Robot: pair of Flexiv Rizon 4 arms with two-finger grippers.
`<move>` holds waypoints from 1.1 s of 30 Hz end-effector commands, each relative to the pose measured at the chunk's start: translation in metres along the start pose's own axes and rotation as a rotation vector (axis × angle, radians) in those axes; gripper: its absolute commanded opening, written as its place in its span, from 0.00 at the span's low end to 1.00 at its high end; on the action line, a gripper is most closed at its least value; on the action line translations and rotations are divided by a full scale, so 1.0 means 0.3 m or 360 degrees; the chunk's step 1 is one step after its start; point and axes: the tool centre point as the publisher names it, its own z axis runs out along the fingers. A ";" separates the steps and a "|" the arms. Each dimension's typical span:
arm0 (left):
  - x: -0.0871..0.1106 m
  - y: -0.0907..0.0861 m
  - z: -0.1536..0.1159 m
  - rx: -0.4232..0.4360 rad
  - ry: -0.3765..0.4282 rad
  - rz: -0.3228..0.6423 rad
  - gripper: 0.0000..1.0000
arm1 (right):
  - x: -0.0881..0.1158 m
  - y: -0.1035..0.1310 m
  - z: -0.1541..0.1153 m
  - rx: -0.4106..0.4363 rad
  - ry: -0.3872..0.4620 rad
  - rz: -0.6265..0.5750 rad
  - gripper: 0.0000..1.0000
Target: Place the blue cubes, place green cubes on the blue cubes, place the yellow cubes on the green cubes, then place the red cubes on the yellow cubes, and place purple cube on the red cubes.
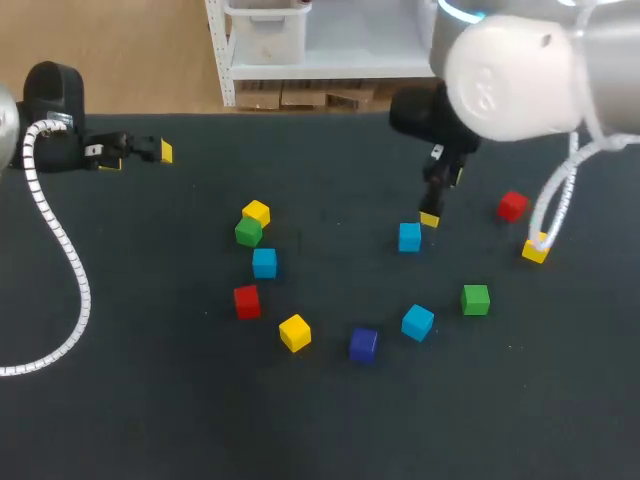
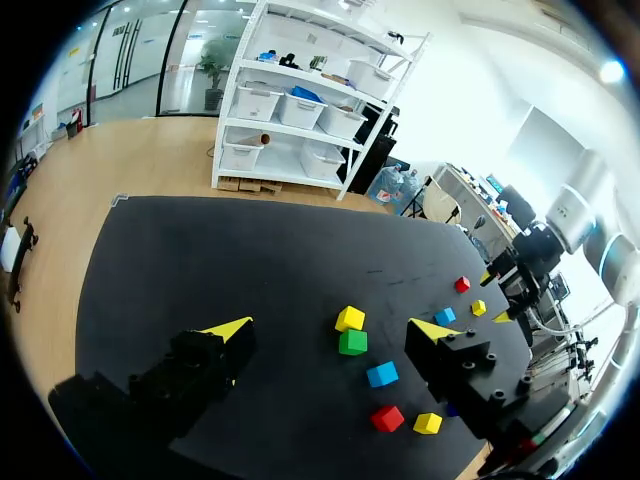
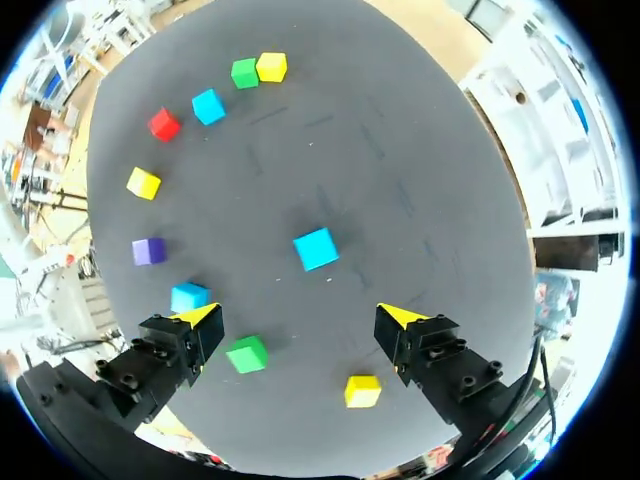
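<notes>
Matte black table (image 1: 150,420). Seen from above, plain single-coloured cubes form a loose ring. Ten o'clock: yellow cube (image 1: 256,212) and green cube (image 1: 248,232). Nine: sky-blue cube (image 1: 264,262). Eight: red cube (image 1: 247,300). Seven: second yellow cube (image 1: 294,332). Six: purple cube (image 1: 363,344). Five: second sky-blue cube (image 1: 417,322). Four: second green cube (image 1: 475,299). Three: third yellow cube (image 1: 535,250). Two: second red cube (image 1: 512,206). Inside the ring: third sky-blue cube (image 1: 409,237). Left gripper (image 2: 330,326) and right gripper (image 3: 298,315) are black with bright yellow tips. The right arm (image 1: 520,75) is white and pale grey.
</notes>
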 end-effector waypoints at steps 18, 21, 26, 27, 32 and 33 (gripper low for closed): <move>0.004 0.008 0.000 0.0019 -0.0011 0.0004 1.00 | 0.088 0.266 0.034 0.0046 -0.0031 0.0086 1.00; 0.004 0.008 0.000 0.0019 -0.0011 0.0004 1.00 | 0.094 0.272 0.038 0.0002 -0.0056 0.0147 1.00; 0.004 0.008 0.000 0.0019 -0.0011 0.0004 1.00 | 0.094 0.272 0.038 0.0002 -0.0056 0.0147 1.00; 0.004 0.008 0.000 0.0019 -0.0011 0.0004 1.00 | 0.094 0.272 0.038 0.0002 -0.0056 0.0147 1.00; 0.004 0.008 0.000 0.0019 -0.0011 0.0004 1.00 | 0.094 0.272 0.038 0.0002 -0.0056 0.0147 1.00; 0.004 0.008 0.000 0.0019 -0.0011 0.0004 1.00 | 0.094 0.272 0.038 0.0002 -0.0056 0.0147 1.00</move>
